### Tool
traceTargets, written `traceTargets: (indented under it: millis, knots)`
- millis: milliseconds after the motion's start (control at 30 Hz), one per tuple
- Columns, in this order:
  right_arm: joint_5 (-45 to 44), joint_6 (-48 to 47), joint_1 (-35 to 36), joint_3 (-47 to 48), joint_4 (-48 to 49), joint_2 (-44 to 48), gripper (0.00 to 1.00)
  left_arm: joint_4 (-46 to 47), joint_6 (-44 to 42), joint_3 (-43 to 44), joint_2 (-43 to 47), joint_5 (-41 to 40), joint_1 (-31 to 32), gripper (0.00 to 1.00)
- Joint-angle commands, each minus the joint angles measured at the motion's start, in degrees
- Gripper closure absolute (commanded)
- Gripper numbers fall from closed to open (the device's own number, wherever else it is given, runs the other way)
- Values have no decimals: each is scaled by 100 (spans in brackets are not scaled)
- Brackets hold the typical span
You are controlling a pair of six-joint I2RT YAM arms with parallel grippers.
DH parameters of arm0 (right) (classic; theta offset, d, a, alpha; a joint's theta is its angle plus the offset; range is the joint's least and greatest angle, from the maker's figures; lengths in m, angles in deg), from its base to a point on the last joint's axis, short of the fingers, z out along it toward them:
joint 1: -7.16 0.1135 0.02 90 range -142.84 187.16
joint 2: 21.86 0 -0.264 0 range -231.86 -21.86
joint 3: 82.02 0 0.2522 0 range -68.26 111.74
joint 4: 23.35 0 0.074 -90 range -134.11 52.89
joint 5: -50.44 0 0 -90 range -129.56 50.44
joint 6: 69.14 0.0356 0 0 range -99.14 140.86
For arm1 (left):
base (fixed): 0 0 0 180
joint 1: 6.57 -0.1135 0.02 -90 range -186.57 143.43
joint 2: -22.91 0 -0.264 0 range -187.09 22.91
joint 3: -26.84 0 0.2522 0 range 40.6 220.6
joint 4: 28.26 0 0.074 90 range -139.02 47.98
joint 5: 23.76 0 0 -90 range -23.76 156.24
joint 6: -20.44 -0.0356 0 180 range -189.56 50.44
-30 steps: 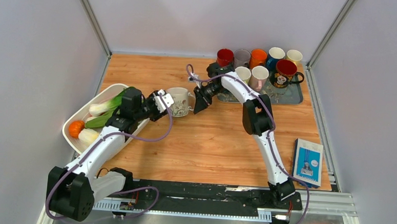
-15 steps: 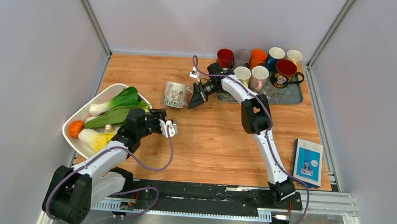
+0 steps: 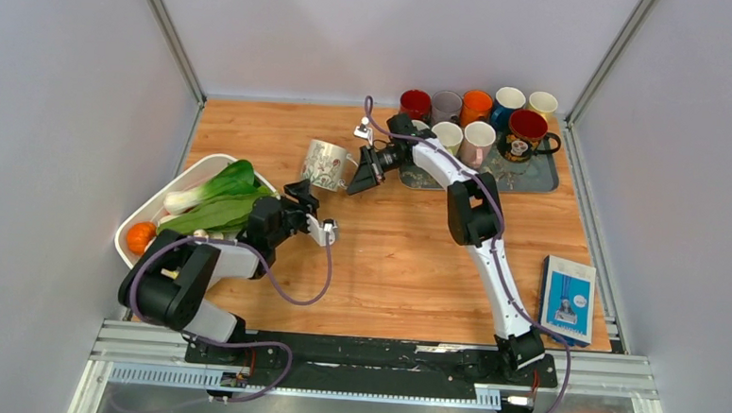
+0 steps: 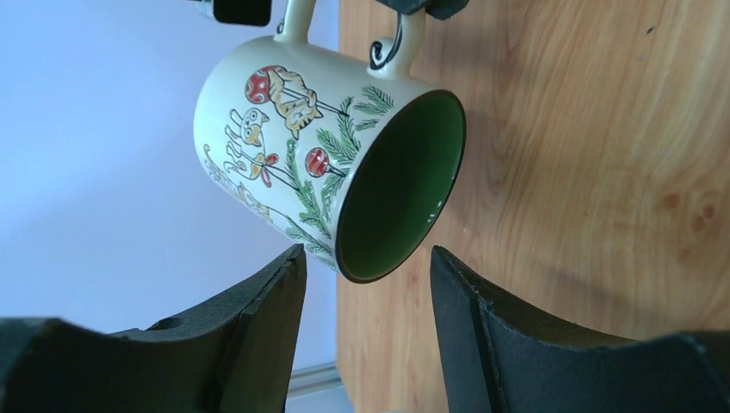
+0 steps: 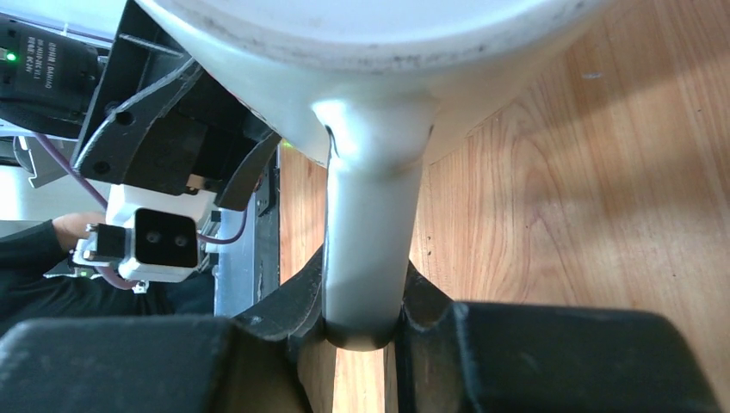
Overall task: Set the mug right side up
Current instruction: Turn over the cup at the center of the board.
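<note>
Mug [image 3: 325,165], cream with a cat pattern, is tilted near the far middle of the desk [image 3: 406,265]. The left end effector [image 3: 316,225], beside the vegetable dish [image 3: 135,218], has its fingers apart and holds nothing. The right end effector [image 3: 352,175] is clamped on the mug's handle. A tray [image 3: 536,180] of mugs stands just beyond it.

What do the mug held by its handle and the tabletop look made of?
Mug: probably glazed ceramic; glossy cream outside with printed cats, shiny green inside catching highlights. Tabletop: wood or wood-look laminate, can't tell which; grain and knots show, low sheen.
</note>
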Motion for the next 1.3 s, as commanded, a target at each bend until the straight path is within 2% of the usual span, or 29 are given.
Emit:
traceTargets:
  millis: [0,133,300,367,700,967,1100,1267]
  knots:
    - [941,-2,-8,54,575,140,100,1400,-434,250,-562,-374,33,37]
    - [909,-52,-4,-18,574,211,100,1943,-493,372,-928,-413,45,37]
    - [875,-78,-6,-37,574,226,100,2089,-502,587,-1046,-508,47,40]
    - [872,-94,-1,-49,572,233,100,2096,-514,637,-1058,-522,48,44]
    - [876,-162,-6,-86,568,293,100,2159,-492,662,-896,-382,64,98]
    - [852,-171,8,-69,567,300,94,2125,-371,615,-526,-272,99,100]
    - [832,-237,33,-86,562,363,99,2044,-339,533,-363,-225,134,100]
    - [886,-304,98,-127,559,504,100,2126,-367,476,-291,-230,209,100]
